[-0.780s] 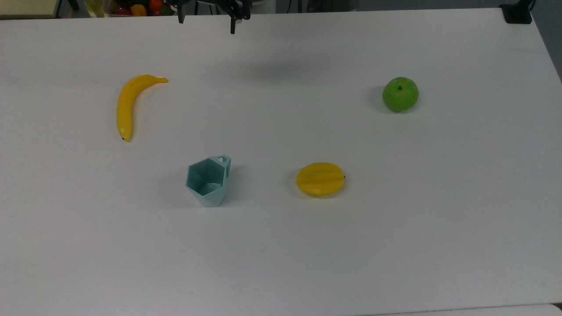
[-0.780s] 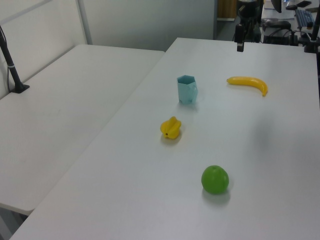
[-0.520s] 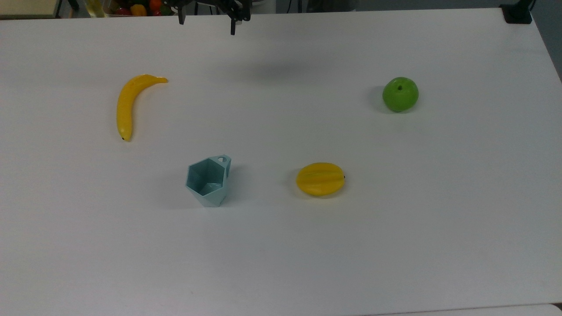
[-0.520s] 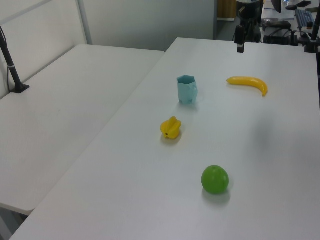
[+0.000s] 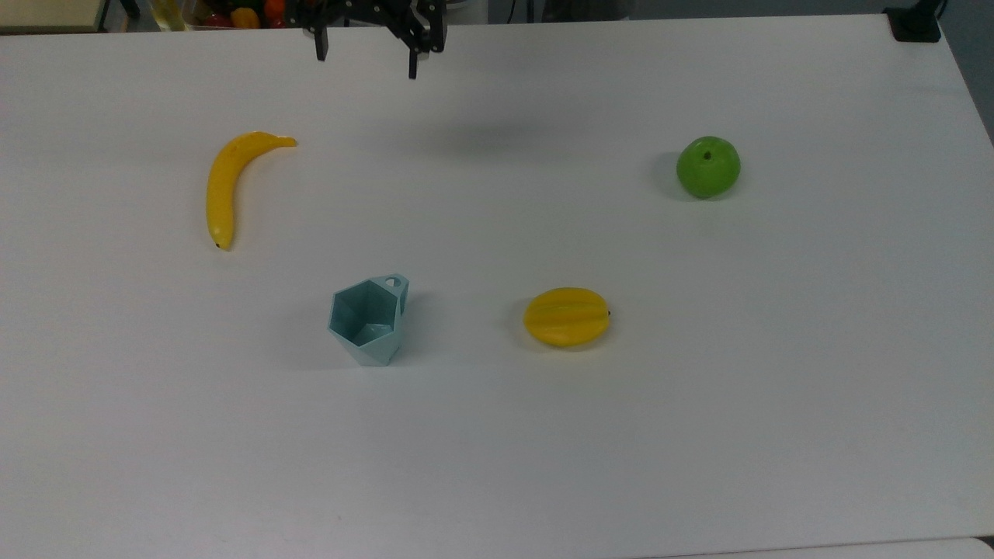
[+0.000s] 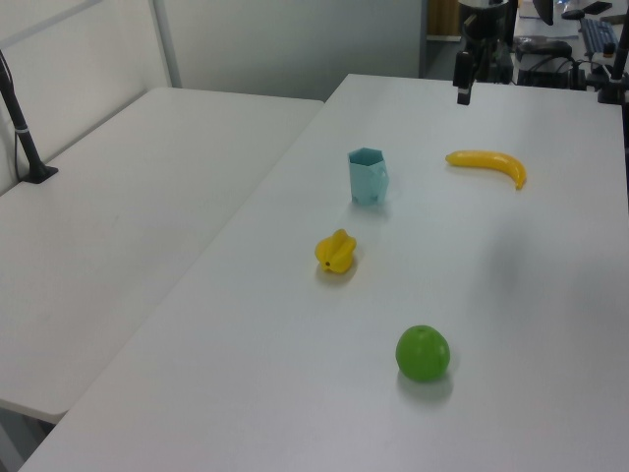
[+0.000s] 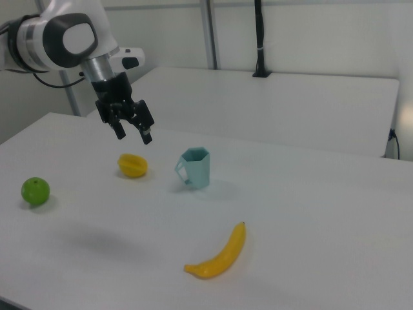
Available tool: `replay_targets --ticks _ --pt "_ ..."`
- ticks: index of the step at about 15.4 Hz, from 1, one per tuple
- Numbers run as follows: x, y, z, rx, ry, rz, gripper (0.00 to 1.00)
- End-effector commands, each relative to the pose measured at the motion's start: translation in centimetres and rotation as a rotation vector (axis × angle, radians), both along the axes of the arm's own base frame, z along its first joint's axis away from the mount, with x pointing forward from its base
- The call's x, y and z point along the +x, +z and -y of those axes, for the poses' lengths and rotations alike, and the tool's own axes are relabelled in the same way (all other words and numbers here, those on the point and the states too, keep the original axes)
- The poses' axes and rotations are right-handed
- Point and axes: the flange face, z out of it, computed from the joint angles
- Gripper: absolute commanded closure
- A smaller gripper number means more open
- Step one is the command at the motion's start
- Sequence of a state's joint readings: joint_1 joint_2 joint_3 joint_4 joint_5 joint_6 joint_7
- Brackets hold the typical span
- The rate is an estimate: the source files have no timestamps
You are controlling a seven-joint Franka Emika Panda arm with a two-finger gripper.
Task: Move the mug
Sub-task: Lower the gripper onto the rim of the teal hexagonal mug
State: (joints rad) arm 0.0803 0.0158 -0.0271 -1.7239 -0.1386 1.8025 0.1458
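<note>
One mug [image 5: 367, 321], one banana [image 5: 226, 183], one apple [image 5: 707, 166], one starfruit [image 5: 567, 317]

A white table [image 5: 776, 404] carries three pieces of fruit, well apart from one another. A yellow banana [image 5: 225, 182] lies toward the top view's left, its curved stem end pointing to the top view's right. A green apple [image 5: 707, 166] sits toward the top view's right with its stem dimple up. A ridged yellow starfruit [image 5: 567, 316] lies on its side near the middle. In the left view a second white table [image 6: 118, 246] stands alongside, with a black post [image 6: 22, 123] mounted on it.
</note>
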Motion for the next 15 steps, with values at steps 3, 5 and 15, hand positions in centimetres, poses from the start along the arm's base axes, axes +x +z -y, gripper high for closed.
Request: replay_targets --ticks 3,5,15 --pt "4.3 -5.1 -1.0 0.055 -0.185 0.127 0.00" --pt "6.2 -8.1 -1.4 0.068 -0.279 0.169 0.00" --pt "11.1 -19.7 -3.6 0.049 -0.454 0.293 0.07"
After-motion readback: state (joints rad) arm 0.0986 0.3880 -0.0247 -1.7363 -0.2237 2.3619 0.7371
